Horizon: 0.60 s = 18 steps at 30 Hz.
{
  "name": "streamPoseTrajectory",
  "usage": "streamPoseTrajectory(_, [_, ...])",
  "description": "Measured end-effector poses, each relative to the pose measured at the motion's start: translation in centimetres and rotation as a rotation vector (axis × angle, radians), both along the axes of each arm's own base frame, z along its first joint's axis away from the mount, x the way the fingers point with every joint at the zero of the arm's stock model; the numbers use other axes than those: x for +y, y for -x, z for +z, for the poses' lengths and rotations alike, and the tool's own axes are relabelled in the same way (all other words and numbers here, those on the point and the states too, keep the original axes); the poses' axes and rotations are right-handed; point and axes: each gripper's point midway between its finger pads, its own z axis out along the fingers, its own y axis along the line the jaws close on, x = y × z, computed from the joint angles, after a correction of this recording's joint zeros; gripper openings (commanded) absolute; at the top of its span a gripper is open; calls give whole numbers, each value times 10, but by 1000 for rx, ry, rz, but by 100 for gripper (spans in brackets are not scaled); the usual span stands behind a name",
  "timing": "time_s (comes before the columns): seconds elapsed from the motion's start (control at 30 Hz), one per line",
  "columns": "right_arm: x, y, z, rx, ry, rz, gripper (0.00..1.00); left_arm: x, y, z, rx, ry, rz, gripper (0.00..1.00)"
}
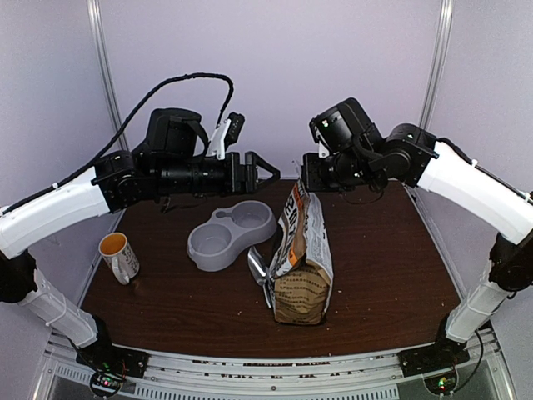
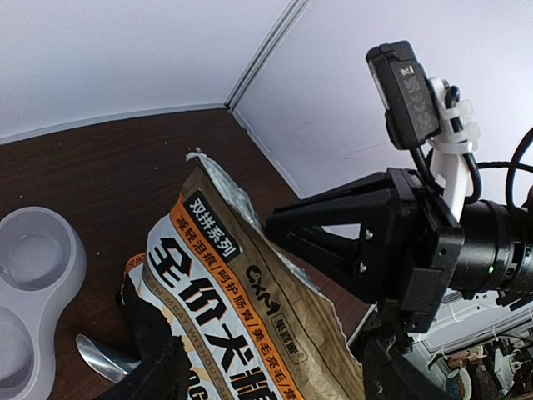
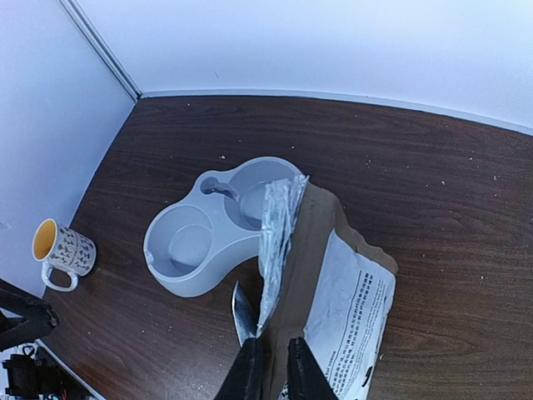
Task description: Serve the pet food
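Observation:
The kraft-brown dog food bag (image 1: 300, 267) stands upright at mid-table, its torn foil-lined top (image 3: 279, 225) open. The pet food itself is hidden inside the bag. My right gripper (image 3: 275, 352) is shut on the bag's top edge from above, with the paper wall pinched between its fingers (image 3: 250, 371). My left gripper (image 1: 271, 172) hovers open just left of the bag's top. In the left wrist view the bag (image 2: 250, 300) shows between its spread fingers (image 2: 154, 367), which are not closed on it.
A grey double bowl (image 1: 231, 236) lies left of the bag with both wells bare. A metal scoop (image 1: 256, 265) rests between bowl and bag. A patterned mug (image 1: 119, 256) stands at the far left. Walls close in on three sides.

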Motion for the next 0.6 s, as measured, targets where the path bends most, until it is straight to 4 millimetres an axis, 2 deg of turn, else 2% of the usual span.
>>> streamPoseTrajectory(0.43, [0,2,-1,0,14,-1,25,0,0,-4,4,-6,0,75])
streamPoseTrajectory(0.6, [1,3,1,-5,21,1,27,0,0,-6,6,-9,0,75])
